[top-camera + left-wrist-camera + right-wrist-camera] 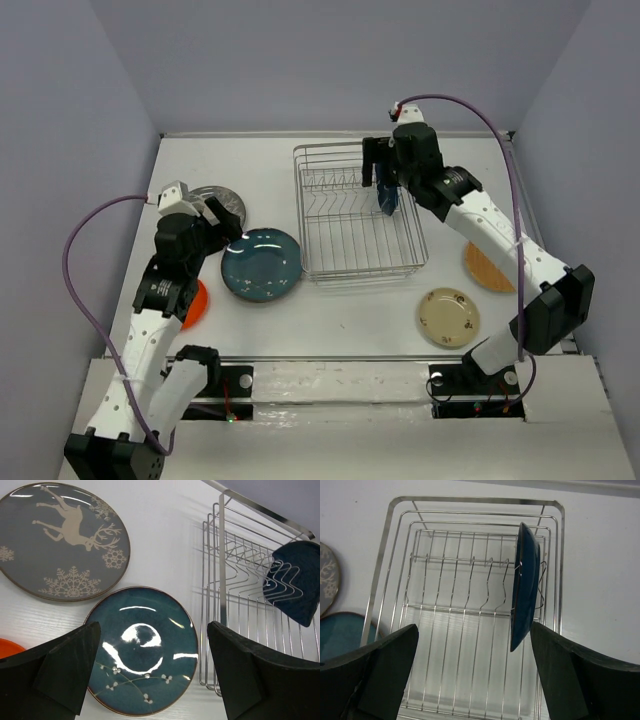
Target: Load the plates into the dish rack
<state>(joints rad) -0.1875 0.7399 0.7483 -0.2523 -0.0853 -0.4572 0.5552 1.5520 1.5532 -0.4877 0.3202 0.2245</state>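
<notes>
while on edge, dark-blue plate (524, 580) across rack (470, 500)

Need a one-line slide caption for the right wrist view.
Open right gripper over the dish rack, dark-blue plate standing on edge inside.

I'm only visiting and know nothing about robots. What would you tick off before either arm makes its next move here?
1. The dark-blue plate stands upright in the dish rack: ok.
2. The right gripper is open, not clamping that plate: ok.
3. The left gripper is open over the teal plate: ok.
4. Empty slots remain in the rack for more plates: ok.
5. Room for a finger between the teal plate and the grey plate: no.
</notes>
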